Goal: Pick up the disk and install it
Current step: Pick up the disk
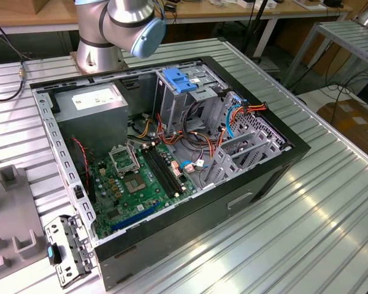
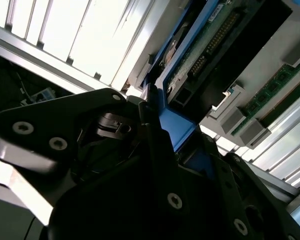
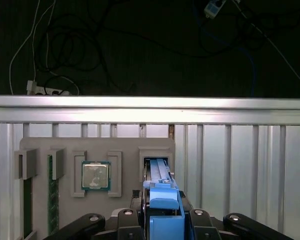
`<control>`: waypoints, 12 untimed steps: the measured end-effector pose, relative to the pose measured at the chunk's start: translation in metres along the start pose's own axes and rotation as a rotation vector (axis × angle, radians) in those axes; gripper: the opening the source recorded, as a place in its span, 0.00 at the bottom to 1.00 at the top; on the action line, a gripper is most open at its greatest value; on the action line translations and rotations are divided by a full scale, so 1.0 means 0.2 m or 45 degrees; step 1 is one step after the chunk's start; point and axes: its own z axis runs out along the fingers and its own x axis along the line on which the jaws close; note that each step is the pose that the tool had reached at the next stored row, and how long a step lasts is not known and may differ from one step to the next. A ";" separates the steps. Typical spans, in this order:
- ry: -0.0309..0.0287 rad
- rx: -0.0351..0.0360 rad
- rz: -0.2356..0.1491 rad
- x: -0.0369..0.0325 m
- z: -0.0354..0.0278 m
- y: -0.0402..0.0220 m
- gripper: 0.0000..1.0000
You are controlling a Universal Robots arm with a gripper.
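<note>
Exterior view, largest first: you have the ribbed metal table (image 1: pixel 319 233), and on it the open computer case (image 1: pixel 190 236) with its motherboard (image 1: pixel 141 177) exposed. The arm (image 1: pixel 126 21) stands behind the case. In the first wrist view you find a grey parts tray (image 3: pixel 125 150) lying on the table near its edge rail. Your gripper (image 3: pixel 162 205) is clamped on the disk (image 3: pixel 159 172), with a finger against each flat side. The disk stands on edge at the tray's slot, a blue side rail facing you, and its long axis runs from the gripper toward the table's edge rail. In the second wrist view its green circuit-board face shows. Smallest: a processor chip (image 3: pixel 95 176) seated in the tray just beside the slot.
</note>
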 end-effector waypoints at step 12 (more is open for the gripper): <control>0.0004 0.0001 0.001 0.000 -0.004 0.000 0.37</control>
